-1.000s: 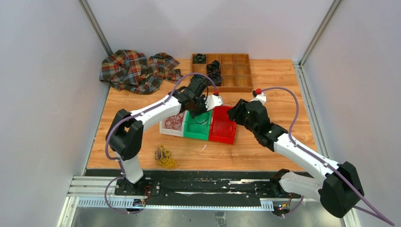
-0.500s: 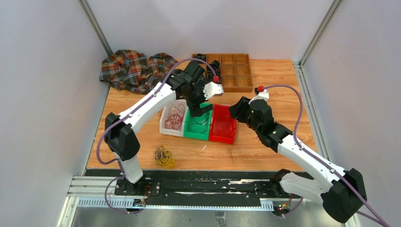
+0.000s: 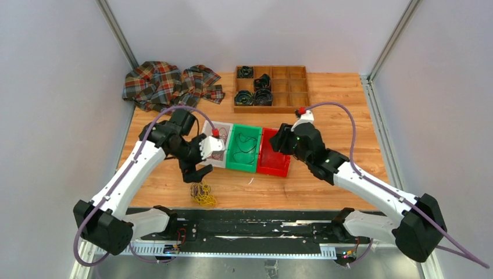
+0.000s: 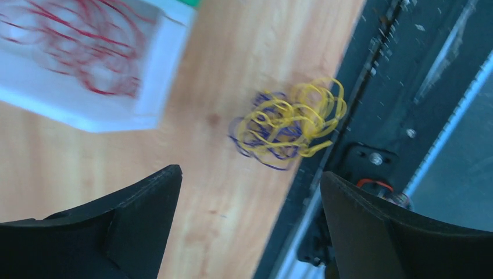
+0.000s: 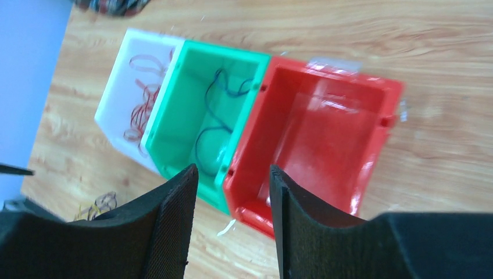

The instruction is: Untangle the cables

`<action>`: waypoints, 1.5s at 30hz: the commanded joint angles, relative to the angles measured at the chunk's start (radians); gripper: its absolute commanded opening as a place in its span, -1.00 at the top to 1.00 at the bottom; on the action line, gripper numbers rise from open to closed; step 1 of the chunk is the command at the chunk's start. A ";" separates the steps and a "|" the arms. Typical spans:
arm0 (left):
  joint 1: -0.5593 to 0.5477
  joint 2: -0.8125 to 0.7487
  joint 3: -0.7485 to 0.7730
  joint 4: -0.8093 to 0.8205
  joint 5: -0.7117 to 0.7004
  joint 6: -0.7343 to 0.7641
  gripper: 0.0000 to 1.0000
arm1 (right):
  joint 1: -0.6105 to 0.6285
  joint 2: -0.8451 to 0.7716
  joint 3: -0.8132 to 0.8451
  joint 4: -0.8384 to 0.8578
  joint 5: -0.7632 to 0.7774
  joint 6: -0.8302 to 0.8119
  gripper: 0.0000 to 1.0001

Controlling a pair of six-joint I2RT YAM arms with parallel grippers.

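Left gripper (image 4: pixel 249 177) swung from green bin (image 5: pixel 174 116) to cables (image 4: pixel 288 122), jaws wide.

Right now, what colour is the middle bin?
The bin is green; the right wrist view shows it best.

a wooden table (image 3: pixel 343 116) carries it all. a crumpled plaid cloth (image 3: pixel 165 86) lies in its far left corner, spilling over the left edge. a wooden tray (image 3: pixel 296 96) of small compartments sits at the far edge, about the middle. mid-table stand a white bin (image 5: pixel 125 75), a green bin (image 3: pixel 247 160) and a red bin (image 3: pixel 273 165), touching in a row. a tangle of yellow and dark blue cables (image 3: pixel 202 193) lies at the near edge, left of centre.
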 commanded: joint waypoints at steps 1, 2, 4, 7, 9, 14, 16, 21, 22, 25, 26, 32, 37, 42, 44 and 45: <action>0.059 -0.002 -0.142 -0.015 0.083 0.011 -0.82 | 0.101 0.036 0.042 0.041 0.026 -0.076 0.03; 0.071 0.002 -0.167 0.008 0.084 -0.002 -0.79 | 0.120 0.040 0.044 0.048 0.034 -0.092 0.03; 0.098 0.007 -0.214 0.057 0.075 -0.008 -0.72 | 0.151 0.052 0.046 0.061 0.036 -0.105 0.03; 0.154 0.010 -0.280 0.100 0.049 0.043 -0.63 | 0.197 0.070 0.050 0.073 0.047 -0.126 0.04; 0.213 0.016 -0.307 0.105 0.043 0.104 -0.56 | 0.220 0.081 0.053 0.077 0.049 -0.136 0.04; 0.262 0.042 -0.354 0.141 0.034 0.152 -0.47 | 0.250 0.107 0.057 0.084 0.043 -0.139 0.07; 0.263 0.071 -0.363 0.156 0.049 0.137 -0.41 | 0.258 0.115 0.061 0.085 0.044 -0.139 0.09; 0.262 0.132 -0.365 0.164 0.089 0.108 -0.24 | 0.270 0.118 0.068 0.079 0.055 -0.147 0.12; 0.262 0.131 -0.367 0.164 0.102 0.107 -0.20 | 0.270 0.119 0.069 0.077 0.058 -0.148 0.13; 0.262 0.120 -0.380 0.166 0.122 0.118 -0.06 | 0.270 0.120 0.070 0.075 0.064 -0.149 0.17; 0.262 0.123 -0.379 0.167 0.119 0.118 0.00 | 0.270 0.120 0.069 0.075 0.065 -0.149 0.18; 0.262 0.111 -0.353 0.168 0.121 0.100 0.60 | 0.276 0.129 0.079 0.078 0.062 -0.151 0.31; 0.262 0.066 -0.281 0.165 0.189 0.024 0.98 | 0.283 0.132 0.081 0.089 0.060 -0.158 0.42; 0.262 0.012 -0.210 0.150 0.241 -0.029 0.99 | 0.303 0.147 0.083 0.127 0.037 -0.170 0.46; 0.262 -0.001 -0.188 0.113 0.243 -0.017 0.99 | 0.316 0.161 0.082 0.157 0.009 -0.177 0.43; 0.262 -0.008 -0.182 0.093 0.234 -0.008 0.99 | 0.326 0.171 0.082 0.181 -0.022 -0.186 0.37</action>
